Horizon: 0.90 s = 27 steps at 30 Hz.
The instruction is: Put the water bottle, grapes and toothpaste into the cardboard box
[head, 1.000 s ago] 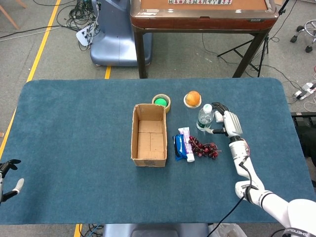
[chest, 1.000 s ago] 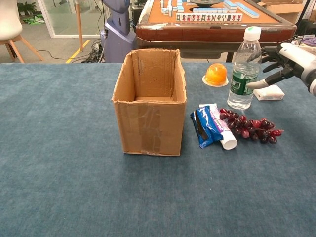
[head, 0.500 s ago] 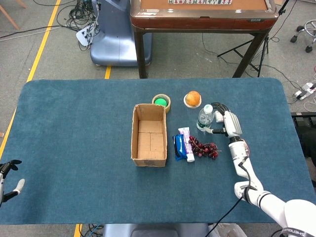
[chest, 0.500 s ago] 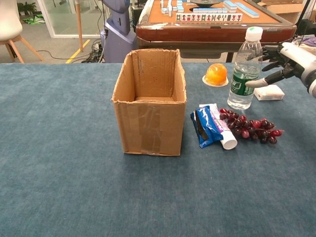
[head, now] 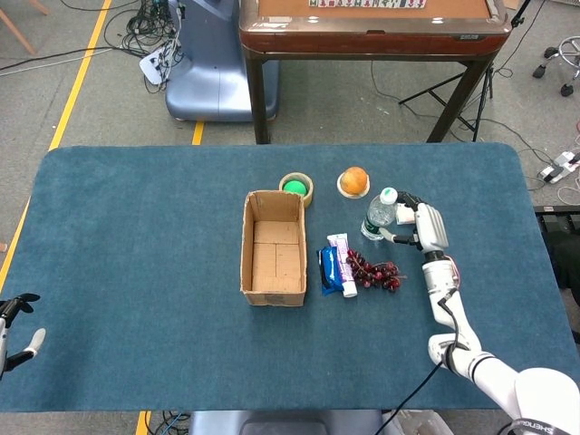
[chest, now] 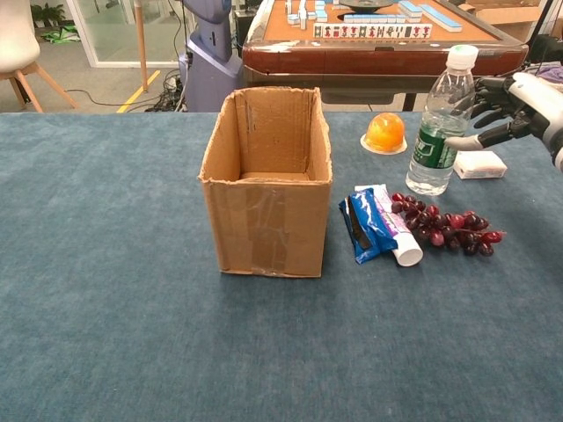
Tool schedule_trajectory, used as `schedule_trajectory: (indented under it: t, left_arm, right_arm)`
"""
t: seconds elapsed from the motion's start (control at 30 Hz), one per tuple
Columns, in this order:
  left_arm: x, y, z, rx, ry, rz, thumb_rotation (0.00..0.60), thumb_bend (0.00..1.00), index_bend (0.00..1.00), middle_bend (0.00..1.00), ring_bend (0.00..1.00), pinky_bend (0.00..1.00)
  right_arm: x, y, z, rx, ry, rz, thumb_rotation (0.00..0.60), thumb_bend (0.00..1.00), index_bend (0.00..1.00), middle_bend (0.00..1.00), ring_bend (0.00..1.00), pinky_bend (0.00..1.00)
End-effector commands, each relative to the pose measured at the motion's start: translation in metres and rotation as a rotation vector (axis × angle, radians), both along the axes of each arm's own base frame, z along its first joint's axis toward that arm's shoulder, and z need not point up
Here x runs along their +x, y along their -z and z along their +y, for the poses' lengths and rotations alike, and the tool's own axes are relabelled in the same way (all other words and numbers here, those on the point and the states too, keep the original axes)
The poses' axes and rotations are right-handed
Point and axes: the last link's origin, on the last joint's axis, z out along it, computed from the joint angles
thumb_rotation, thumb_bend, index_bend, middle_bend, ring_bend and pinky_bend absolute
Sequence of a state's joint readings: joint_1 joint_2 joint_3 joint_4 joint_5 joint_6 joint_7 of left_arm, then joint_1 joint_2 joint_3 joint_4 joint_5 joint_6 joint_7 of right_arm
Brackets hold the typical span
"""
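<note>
1. I have my right hand (chest: 515, 104) at the bottle (chest: 437, 132), fingers curled around it; the bottle leans toward the hand, so I judge it gripped.
2. Bottle sits at 3 o'clock from the box (chest: 268, 180), beyond the grapes (chest: 444, 230) and toothpaste (chest: 390, 230).
3. Next: lift, carry over the box, lower in.
4. Left hand (head: 16, 331) idles, fingers spread.

Bright, even indoor light from overhead in both views. Only soft, faint shadows beside the cardboard box (chest: 267, 179) and under the grapes (chest: 447, 229). Sharp focus throughout; small glints on the water bottle (chest: 442, 123). Perhaps slight wide-angle stretching at the chest view's edges.
</note>
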<state>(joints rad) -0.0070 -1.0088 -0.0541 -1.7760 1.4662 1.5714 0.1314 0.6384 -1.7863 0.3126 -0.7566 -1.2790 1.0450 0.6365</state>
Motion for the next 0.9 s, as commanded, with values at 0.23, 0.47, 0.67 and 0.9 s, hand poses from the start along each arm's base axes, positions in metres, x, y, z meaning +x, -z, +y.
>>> schedule_trajectory:
  t: [0.23, 0.47, 0.67, 0.9]
  left_arm:
    - [0.0, 0.0, 0.0, -0.002, 0.001, 0.0, 0.6, 0.28, 0.32, 0.44, 0.35, 0.55]
    - [0.0, 0.001, 0.0, -0.003, 0.0, 0.001, 0.6, 0.28, 0.32, 0.43, 0.35, 0.55]
    - [0.001, 0.001, 0.0, -0.004, 0.002, -0.001, 0.6, 0.28, 0.32, 0.43, 0.35, 0.55]
    - [0.001, 0.001, -0.001, -0.004, 0.006, 0.0, 0.6, 0.28, 0.32, 0.43, 0.35, 0.55]
  right_arm:
    - [0.001, -0.003, 0.0, -0.052, -0.012, -0.018, 0.6, 0.19, 0.42, 0.42, 0.36, 0.36]
    - [0.004, -0.008, 0.001, -0.076, -0.04, -0.029, 0.6, 0.19, 0.43, 0.44, 0.37, 0.36]
    - [0.02, -0.023, 0.0, -0.106, -0.113, -0.048, 0.6, 0.2, 0.43, 0.44, 0.37, 0.36]
    - [0.054, -0.043, 0.005, -0.133, -0.208, -0.056, 0.6, 0.25, 0.44, 0.44, 0.37, 0.36]
